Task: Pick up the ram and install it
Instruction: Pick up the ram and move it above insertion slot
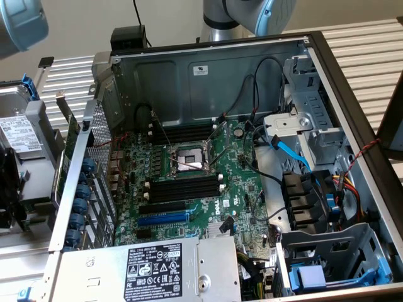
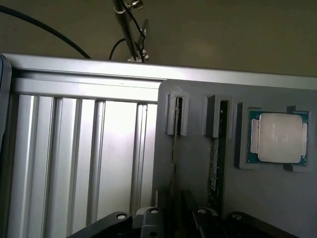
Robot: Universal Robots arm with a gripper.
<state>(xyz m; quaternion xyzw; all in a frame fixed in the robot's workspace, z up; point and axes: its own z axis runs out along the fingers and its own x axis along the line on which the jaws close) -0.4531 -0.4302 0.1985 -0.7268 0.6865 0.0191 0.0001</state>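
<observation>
the job is barely begun: my claw (image 2: 171, 212) straddles the ram (image 2: 173, 148), which stands on edge in the slot nearest the gray holder's (image 2: 277, 198) edge, and i cannot tell whether it is clamped or merely around it. nothing is lifted or installed, and the black memory slots (image 1: 186, 189) on the motherboard (image 1: 245, 182) sit bare. i count two ram sticks, the second stick (image 2: 214, 163) in the neighbouring slot, and one processor (image 2: 280, 137).
</observation>
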